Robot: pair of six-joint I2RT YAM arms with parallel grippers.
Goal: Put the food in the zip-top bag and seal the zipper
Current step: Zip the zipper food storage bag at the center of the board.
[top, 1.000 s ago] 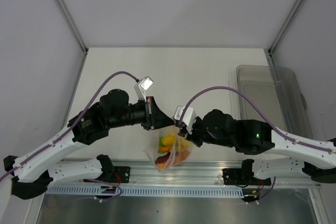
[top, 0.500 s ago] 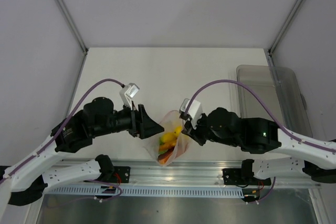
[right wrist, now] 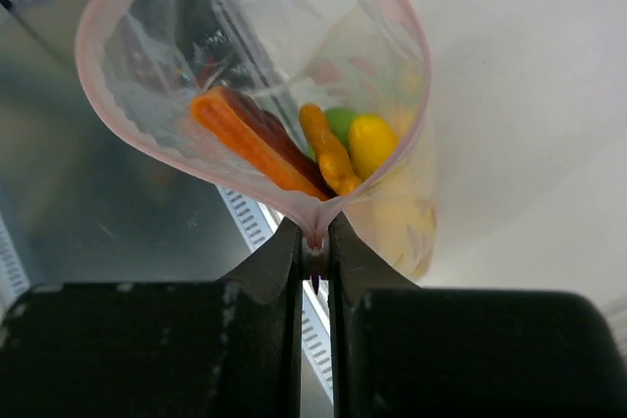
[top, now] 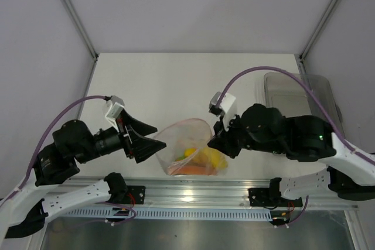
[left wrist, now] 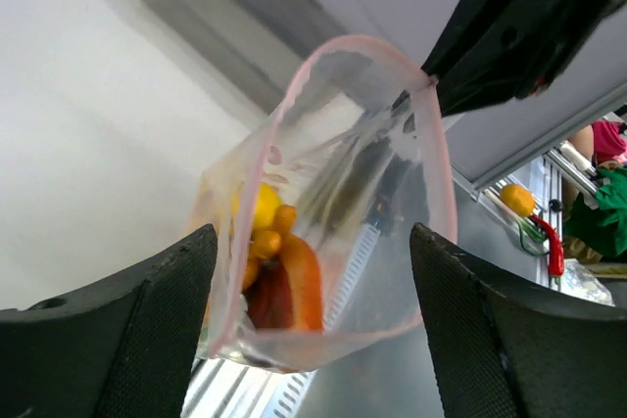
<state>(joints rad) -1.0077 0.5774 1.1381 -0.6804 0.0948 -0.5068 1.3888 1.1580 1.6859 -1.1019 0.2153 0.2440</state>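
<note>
The zip-top bag [top: 186, 151] hangs above the table's near edge with its mouth gaping wide. Its pink zipper [top: 183, 122] forms an open loop. The food [top: 199, 159], yellow, orange, green and reddish-brown pieces, lies in the bag's bottom. My right gripper [top: 214, 139] is shut on one end of the zipper [right wrist: 315, 232] and carries the bag [right wrist: 245, 66], with the food [right wrist: 338, 144] visible through the mouth. My left gripper [top: 153, 140] stands open just left of the bag. In its wrist view both fingers [left wrist: 118, 340] flank the bag [left wrist: 382, 193] without touching it.
A rigid grey-clear tray [top: 304, 103] sits at the table's right side. The aluminium rail [top: 193, 194] with both arm bases runs along the near edge under the bag. White walls and corner posts close in the table.
My left gripper opened, let go of the bag's mouth and drew back to the left. The right gripper shifted right with the bag, and the mouth spread open.
</note>
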